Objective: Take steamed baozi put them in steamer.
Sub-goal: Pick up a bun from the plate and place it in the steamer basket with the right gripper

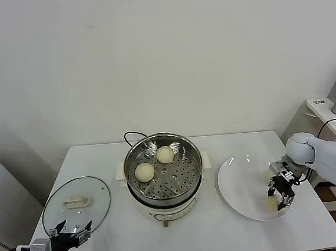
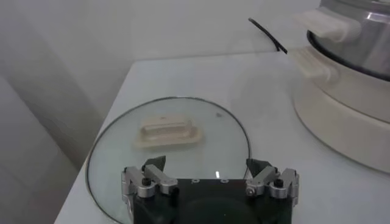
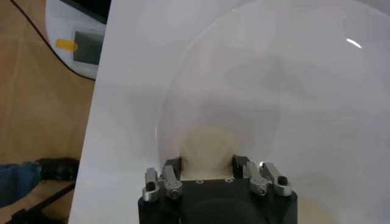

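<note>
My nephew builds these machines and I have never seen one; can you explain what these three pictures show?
It is a two-armed robot at a white table. One picture looks down from its head; the other two come from cameras on its wrists. In the middle stands a steel steamer with two buns inside. A glass lid lies near the left gripper, which waits with open fingers. On the robot's right is a white plate. There the right gripper has its fingers on either side of another bun; whether it grips it yet is unclear.
</note>
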Tool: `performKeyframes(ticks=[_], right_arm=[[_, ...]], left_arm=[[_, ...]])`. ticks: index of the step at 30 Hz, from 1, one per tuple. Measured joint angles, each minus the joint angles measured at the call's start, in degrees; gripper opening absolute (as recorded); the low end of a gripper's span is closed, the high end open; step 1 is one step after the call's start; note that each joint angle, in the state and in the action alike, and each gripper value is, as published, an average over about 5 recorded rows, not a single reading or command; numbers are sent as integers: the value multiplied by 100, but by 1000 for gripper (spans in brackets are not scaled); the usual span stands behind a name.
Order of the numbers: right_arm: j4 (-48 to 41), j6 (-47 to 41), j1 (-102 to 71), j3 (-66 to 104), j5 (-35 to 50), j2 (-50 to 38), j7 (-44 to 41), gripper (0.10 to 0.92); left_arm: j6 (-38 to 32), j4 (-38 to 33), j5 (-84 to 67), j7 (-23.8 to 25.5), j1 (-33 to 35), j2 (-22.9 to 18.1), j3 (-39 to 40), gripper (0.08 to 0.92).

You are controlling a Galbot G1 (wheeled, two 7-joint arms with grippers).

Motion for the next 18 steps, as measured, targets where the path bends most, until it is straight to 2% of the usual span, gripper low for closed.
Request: performKeyframes(ticks=[9,18], right_arm=[[154,125,1207,-571,427,106,-144,477],[196,771,2571,-796,1033,755,-245,484]], left_arm=[[-4,12,10,-4,-26,15,23,823],[-12,55,25,-10,-91,27,110,823]])
